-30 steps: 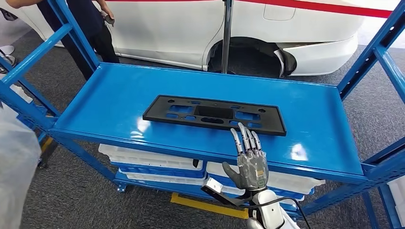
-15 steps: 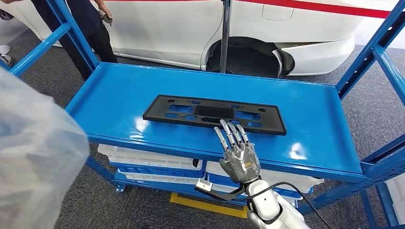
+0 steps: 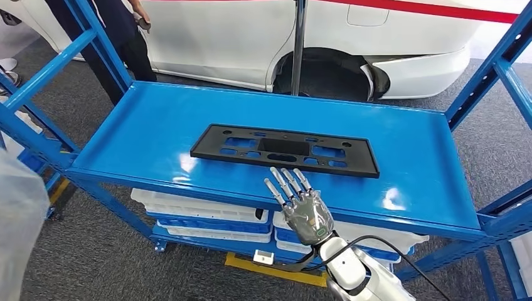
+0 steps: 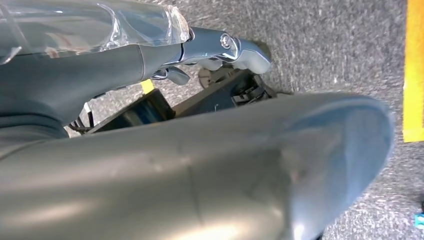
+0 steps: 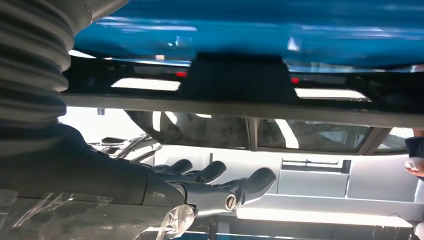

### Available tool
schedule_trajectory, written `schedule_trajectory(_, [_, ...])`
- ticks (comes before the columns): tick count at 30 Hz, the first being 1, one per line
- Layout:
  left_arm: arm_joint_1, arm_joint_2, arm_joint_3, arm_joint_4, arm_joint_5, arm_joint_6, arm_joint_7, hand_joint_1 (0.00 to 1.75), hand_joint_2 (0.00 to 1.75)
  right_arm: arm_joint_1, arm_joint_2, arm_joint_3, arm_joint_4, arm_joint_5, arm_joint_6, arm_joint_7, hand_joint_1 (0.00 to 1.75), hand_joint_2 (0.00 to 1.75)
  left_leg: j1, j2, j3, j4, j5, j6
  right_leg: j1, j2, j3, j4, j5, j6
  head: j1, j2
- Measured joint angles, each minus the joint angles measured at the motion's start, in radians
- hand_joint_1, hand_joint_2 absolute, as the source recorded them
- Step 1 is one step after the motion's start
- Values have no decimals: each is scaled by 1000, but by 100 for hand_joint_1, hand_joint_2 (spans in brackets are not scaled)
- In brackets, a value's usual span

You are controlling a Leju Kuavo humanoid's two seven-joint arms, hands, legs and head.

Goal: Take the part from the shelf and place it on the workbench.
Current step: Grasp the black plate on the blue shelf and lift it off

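Observation:
A flat black plastic part [image 3: 285,150] with several cut-outs lies in the middle of the blue shelf [image 3: 144,132]. My right hand [image 3: 301,210] hovers at the shelf's front edge, fingers spread and straight, their tips just short of the part's near edge; it holds nothing. In the right wrist view the dark fingers [image 5: 220,175] stretch out below the part [image 5: 240,75] and the shelf in the frame, with the white car beyond them. My left hand [image 4: 215,47] hangs over grey carpet, with its fingers extended and nothing in them.
Blue uprights [image 3: 495,69] frame the shelf on both sides. White trays [image 3: 201,213] are stacked on the level below. A white car [image 3: 389,37] stands behind, and a person [image 3: 119,31] stands at the far left corner. A pale blurred mass [image 3: 19,238] covers the lower left.
My right hand has slid left along the shelf's front edge and drawn back a little, its fingertips no longer over the part. The pale blur at left swelled, then shrank.

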Motion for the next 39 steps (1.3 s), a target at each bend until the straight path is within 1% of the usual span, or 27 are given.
schedule_trajectory(2, [0, 0, -1, 0, 0, 0, 0, 0, 0, -2, -2, 7, -2, 0, 2, 0, 0, 175, 3, 1, -5, 10, -8, -7, -1, 0, 0, -1, 2, -10, 0, 0])
schedule_trajectory(3, [0, 0, -1, 0, 0, 0, 0, 0, 0, -3, -3, 9, -4, 0, 4, -1, 0, 175, 5, 1, -15, 35, -25, -13, -3, -1, 0, -2, 3, -15, -1, 0])
schedule_trajectory(4, [-1, 0, -2, 0, 0, -1, 0, 0, 0, -5, -4, 12, -6, 0, 6, -1, 0, 175, 8, 1, -37, 83, -52, -19, -5, -1, 1, -3, 4, -19, -2, 0])
schedule_trajectory(6, [0, 0, -3, 0, 1, -2, 0, 0, 0, -9, -5, 17, -7, 0, 11, 0, 0, 175, 13, 2, -102, 227, -115, -31, -6, -2, 0, -3, 4, -23, -4, 0])
schedule_trajectory(7, [1, 0, -4, 0, 1, -2, 0, 0, 0, -10, -5, 21, -7, 1, 13, 0, 0, 175, 15, 2, -131, 287, -134, -34, -6, -2, 0, -3, 4, -23, -4, 0])
schedule_trajectory(8, [1, 0, -5, 0, 1, -3, 0, 0, 0, -11, -6, 25, -8, 1, 15, 0, 0, 175, 16, 2, -145, 311, -135, -35, -6, -2, 0, -3, 4, -23, -4, 0])
schedule_trajectory(9, [2, 0, -5, 0, 1, -3, 0, 0, 0, -13, -6, 28, -8, 1, 17, 1, 0, 175, 17, 2, -138, 293, -116, -34, -6, -1, 1, -3, 4, -23, -4, 0])
schedule_trajectory(10, [1, 0, -5, 0, 1, -3, 0, 0, 0, -16, -7, 30, -10, 1, 19, 2, 0, 175, 17, 2, -111, 233, -82, -31, -6, -1, 2, -3, 4, -23, -4, 0])
schedule_trajectory(11, [0, 0, -6, 0, 1, -3, 0, 0, 0, -20, -7, 32, -14, 0, 21, 2, 0, 175, 16, 1, -73, 152, -46, -26, -6, 0, 4, -3, 3, -22, -4, 0])
schedule_trajectory(12, [-1, 0, -6, 0, 1, -3, 0, 0, 0, -25, -7, 33, -18, 0, 23, 4, 0, 175, 13, 2, -39, 79, -19, -21, -4, 1, 5, -3, 3, -20, -4, 0])
schedule_trajectory(13, [-2, 0, -6, 0, 1, -3, 0, 0, 0, -30, -7, 34, -21, 0, 25, 5, 0, 175, 10, 1, -16, 27, -3, -17, -3, 1, 4, -3, 3, -16, -4, 0])
schedule_trajectory(14, [-2, 0, -6, 0, 1, -3, 0, 0, 0, -35, -7, 35, -23, 0, 26, 6, 0, 175, 7, 1, -7, 4, 0, -13, -3, 2, 4, -4, 3, -11, -4, 0])
schedule_trajectory(16, [-1, 0, -6, 0, 1, -3, 0, 0, 0, -38, -7, 37, -26, 0, 27, 7, 0, 175, 2, 0, -8, 1, 0, -7, -4, 1, 4, -8, 6, 0, -4, 0])
schedule_trajectory(18, [0, 0, -6, 0, 1, -3, 0, 0, 0, -40, -7, 39, -30, 0, 28, 7, 0, 175, 3, 0, -4, -6, 6, 1, -4, 1, 7, -10, 5, 9, -4, 0])
schedule_trajectory(19, [-1, 0, -6, 0, 1, -3, 0, 0, 0, -41, -8, 40, -32, 0, 28, 7, 0, 175, 4, -1, -1, -10, 9, 0, -2, 0, 9, -14, 6, 1, -4, 0])
schedule_trajectory(20, [-1, 0, -6, 0, 1, -3, 0, 0, 0, -43, -9, 41, -33, 0, 28, 8, 0, 175, 5, -2, 2, -14, 11, -1, 0, 0, 11, -17, 6, -10, -3, 0])
schedule_trajectory(22, [-1, 0, -7, 0, 1, -4, 0, 0, 0, -47, -10, 43, -36, -1, 30, 10, 0, 175, 3, -3, 2, -15, 12, -6, 2, -1, 15, -26, 12, -32, -1, 0])
schedule_trajectory(23, [-1, 0, -7, 0, 1, -5, 0, 0, 0, -48, -10, 45, -37, -1, 31, 12, 0, 175, 3, -3, 1, -14, 13, -4, 2, -2, 15, -27, 13, -31, -1, 0])
schedule_trajectory(26, [0, 0, -8, 0, 1, -8, 0, 0, 0, -54, -12, 50, -41, -11, 35, 24, 0, 175, 2, -3, -1, -13, 14, -2, 1, -2, 16, -33, 18, -22, 2, 0])
schedule_trajectory(30, [0, 0, -8, 0, 1, -11, 2, 0, 0, -68, -17, 50, -42, -44, 43, 49, 0, 175, 1, -3, -2, -13, 13, 0, 0, -2, 16, -36, 20, -3, 2, 0])
schedule_trajectory(32, [0, 0, -8, 0, 1, -13, 6, 0, 0, -76, -24, 48, -42, -62, 45, 61, 0, 175, 2, -3, -2, -13, 13, 0, 0, -2, 16, -36, 20, 0, 2, 0])
schedule_trajectory(39, [1, 0, -9, 0, 1, -19, 10, 0, 0, -93, -46, 31, -36, -94, 52, 77, 0, 175, 7, -2, -2, -13, 14, -1, 7, -2, 16, -36, 20, 0, 2, 0])
